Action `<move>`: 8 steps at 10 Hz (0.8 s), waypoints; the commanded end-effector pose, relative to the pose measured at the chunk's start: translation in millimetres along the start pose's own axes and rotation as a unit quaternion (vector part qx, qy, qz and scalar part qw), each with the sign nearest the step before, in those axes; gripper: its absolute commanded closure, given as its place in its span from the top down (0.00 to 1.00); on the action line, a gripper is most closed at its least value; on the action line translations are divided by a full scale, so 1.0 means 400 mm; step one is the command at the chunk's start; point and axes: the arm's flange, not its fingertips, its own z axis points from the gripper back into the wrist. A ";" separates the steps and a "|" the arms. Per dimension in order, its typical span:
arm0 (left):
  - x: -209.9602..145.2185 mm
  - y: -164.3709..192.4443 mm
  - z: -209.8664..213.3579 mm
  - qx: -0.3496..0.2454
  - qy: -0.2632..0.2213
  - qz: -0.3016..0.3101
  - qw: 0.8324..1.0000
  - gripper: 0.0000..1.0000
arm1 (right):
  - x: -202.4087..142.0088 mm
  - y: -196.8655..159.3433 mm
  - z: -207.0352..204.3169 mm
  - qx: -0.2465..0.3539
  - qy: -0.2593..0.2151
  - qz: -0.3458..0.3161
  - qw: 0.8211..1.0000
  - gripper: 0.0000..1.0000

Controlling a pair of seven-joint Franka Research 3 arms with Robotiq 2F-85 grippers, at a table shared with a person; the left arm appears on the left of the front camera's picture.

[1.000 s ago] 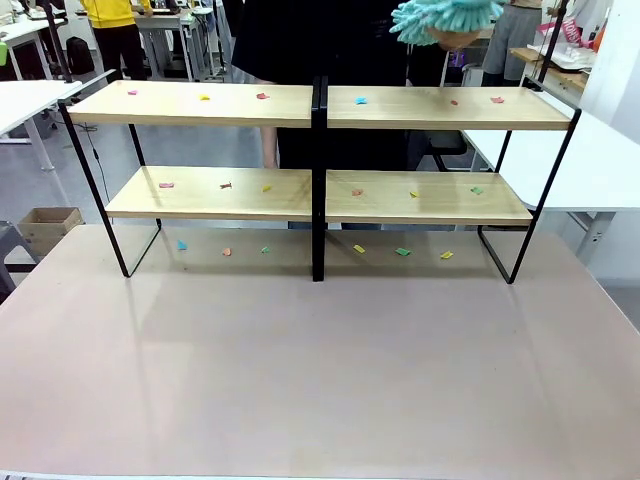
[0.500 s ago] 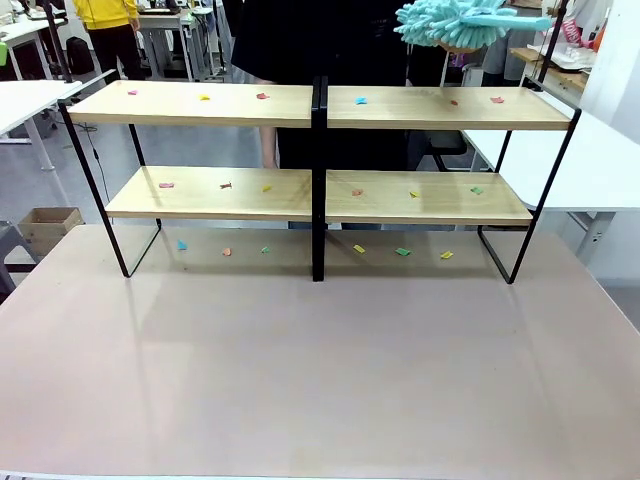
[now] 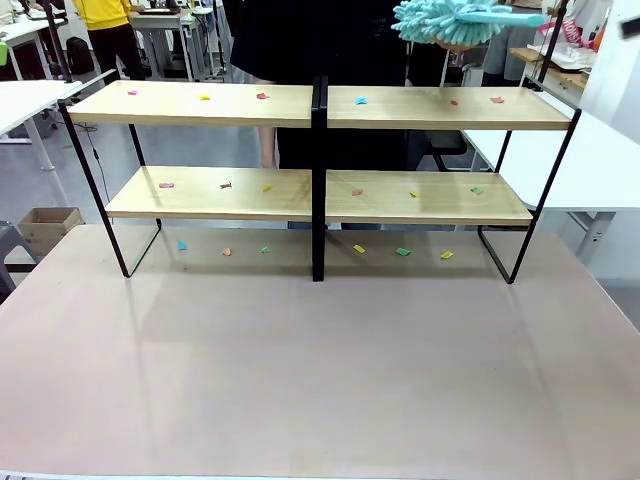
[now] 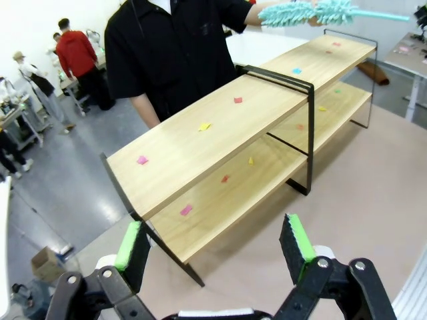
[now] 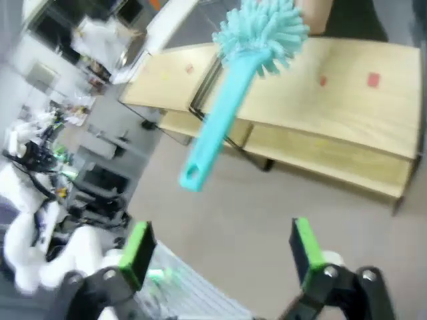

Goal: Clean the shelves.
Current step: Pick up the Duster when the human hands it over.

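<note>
The table (image 3: 320, 380) lies below my grippers; the shelves (image 4: 220, 127) stand on it ahead of my left gripper (image 4: 212, 233), whose jaws are spread wide and free; a person (image 4: 173, 53) stands beyond them, holding a teal duster (image 5: 230, 107) above the top board, its handle reaching toward my right gripper (image 5: 221, 237), likewise released and unladen; coloured scraps (image 4: 204, 126) dot both boards.

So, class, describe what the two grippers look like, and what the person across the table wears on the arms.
Both the left gripper and the right gripper have two black jointed fingers with bright green pads at the tips and round silver bolts at the knuckles. The person wears a black short-sleeved shirt.
</note>
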 end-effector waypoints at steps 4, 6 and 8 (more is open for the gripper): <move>-0.001 0.002 0.000 0.002 0.001 0.000 1.000 1.00 | 0.051 -0.014 -0.076 0.030 0.081 -0.068 0.994 1.00; -0.001 0.002 0.000 0.002 0.001 0.000 1.000 1.00 | 0.083 -0.067 -0.183 0.096 0.122 -0.194 0.969 1.00; -0.001 0.002 0.000 0.002 0.001 0.000 1.000 1.00 | 0.107 -0.122 -0.262 0.172 0.098 -0.276 0.941 1.00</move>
